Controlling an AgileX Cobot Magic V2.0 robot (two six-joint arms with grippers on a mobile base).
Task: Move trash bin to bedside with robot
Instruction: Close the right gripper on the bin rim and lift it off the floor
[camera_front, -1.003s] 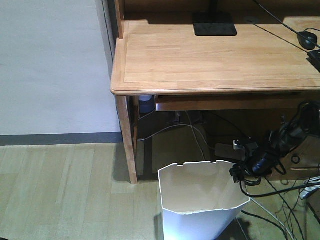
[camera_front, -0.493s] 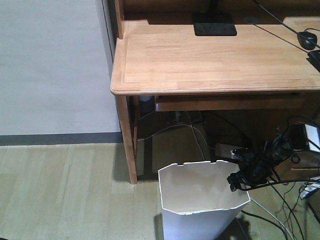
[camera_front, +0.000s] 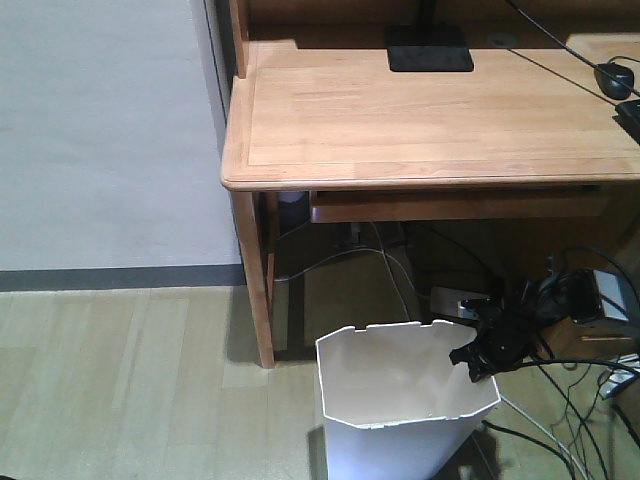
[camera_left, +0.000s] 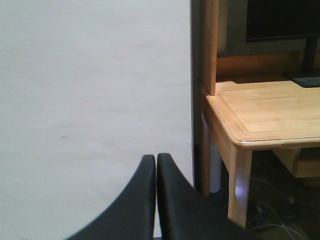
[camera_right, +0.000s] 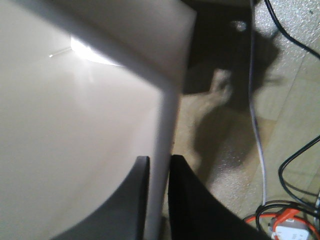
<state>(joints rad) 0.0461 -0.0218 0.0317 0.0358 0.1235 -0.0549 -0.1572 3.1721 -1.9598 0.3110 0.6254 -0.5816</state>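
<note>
The right gripper (camera_right: 159, 167) is clamped on the bin (camera_front: 390, 445), one finger inside the wall and one outside, pinching the thin plastic just below the rim on the bin's right side. The left gripper (camera_left: 155, 159) holds nothing; its fingers are pressed together and point at the bare wall (camera_left: 90, 90) beside the desk (camera_front: 420, 120).

The main risk, as I judge it, is the grip itself. It is a narrow pinch on one side of a tall, light bin, so a pull could tip the bin toward the arm instead of sliding it. The wall could also flex and slip out from between the fingers. The second risk is the loose cables (camera_front: 590, 390) lying on the floor just to the right of the bin and around the arm. Dragging that way could snag them or pull something off the desk. The desk leg (camera_front: 255, 290) stands near the bin's left rear corner, and a swing in that direction could knock against it.

The bin stands upright on pale wood-look flooring (camera_front: 130, 380), which looks smooth enough to slide on, just in front of the desk and below its edge. A dark skirting strip (camera_front: 110, 277) runs along the foot of the wall. No bed is in view, so the whole carry looks yet to be done
</note>
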